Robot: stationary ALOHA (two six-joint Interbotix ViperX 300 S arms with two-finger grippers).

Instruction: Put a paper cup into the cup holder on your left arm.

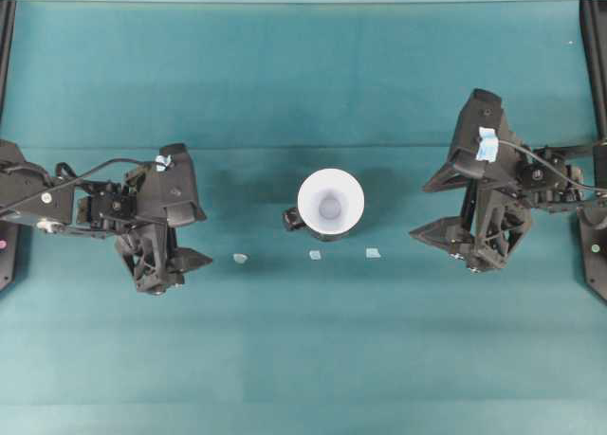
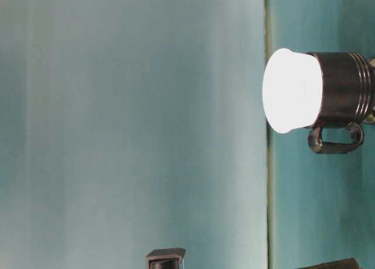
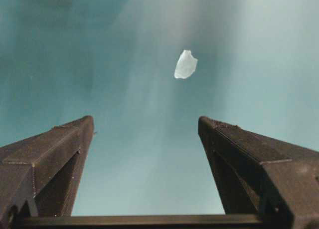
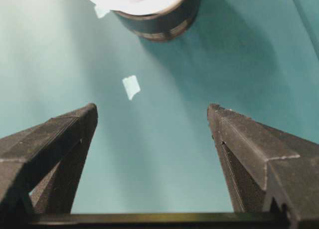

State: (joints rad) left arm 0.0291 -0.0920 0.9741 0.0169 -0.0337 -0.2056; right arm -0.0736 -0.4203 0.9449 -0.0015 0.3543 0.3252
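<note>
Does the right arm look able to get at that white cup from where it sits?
Probably yes: the right pincer is open, and only bare mat and a small tape scrap lie between it and the paper cup.

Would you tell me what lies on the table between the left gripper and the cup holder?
One small pale scrap lies on the teal table between the left gripper and the cup holder; the overhead view shows it, otherwise bare cloth.
</note>
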